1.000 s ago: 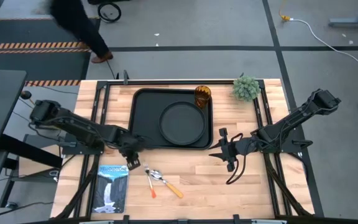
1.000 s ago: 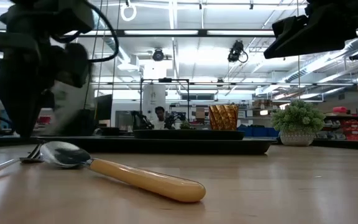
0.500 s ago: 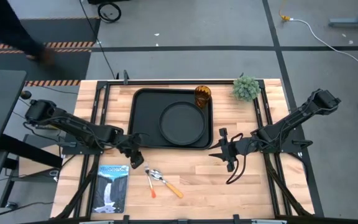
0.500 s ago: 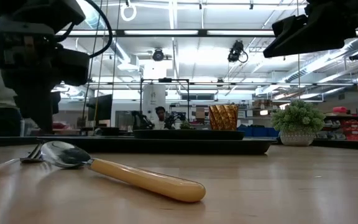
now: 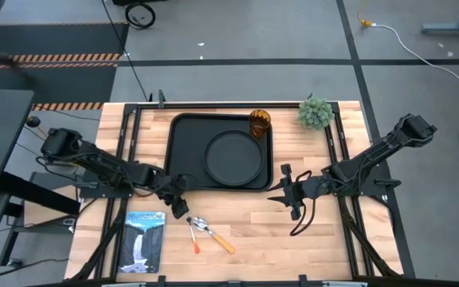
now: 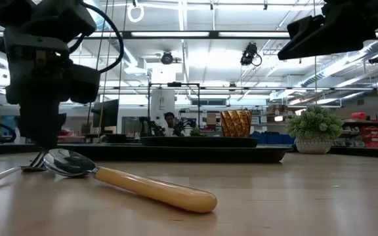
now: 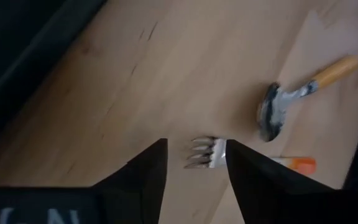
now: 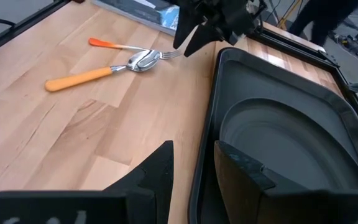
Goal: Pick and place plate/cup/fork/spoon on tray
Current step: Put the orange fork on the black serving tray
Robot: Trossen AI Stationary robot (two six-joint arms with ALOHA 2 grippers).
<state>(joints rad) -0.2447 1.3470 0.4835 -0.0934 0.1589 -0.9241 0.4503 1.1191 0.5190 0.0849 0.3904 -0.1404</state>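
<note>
The black tray (image 5: pixel 183 151) lies at the table's far middle. The round black plate (image 5: pixel 234 156) lies on it, and the amber cup (image 5: pixel 260 123) stands upright in its far right corner. The fork (image 5: pixel 191 234) and the spoon (image 5: pixel 217 237) lie flat on the wood near the front, their metal ends together. My left gripper (image 7: pixel 194 144) is open, low over the fork's tines (image 7: pixel 204 153), one finger on either side, touching nothing. It also shows in the high view (image 5: pixel 180 206). My right gripper (image 5: pixel 287 192) is open and empty beside the tray's near right corner.
A booklet with a waterfall picture (image 5: pixel 144 240) lies at the near left. A small green plant (image 5: pixel 315 112) stands at the far right corner. Dark frame rails (image 5: pixel 131 135) run along the table's left and right sides. Bare wood lies right of the spoon.
My left gripper has gone a little toward the table's near right, toward the fork, and has come down over its tines. The fork and the spoon have stayed where they were.
</note>
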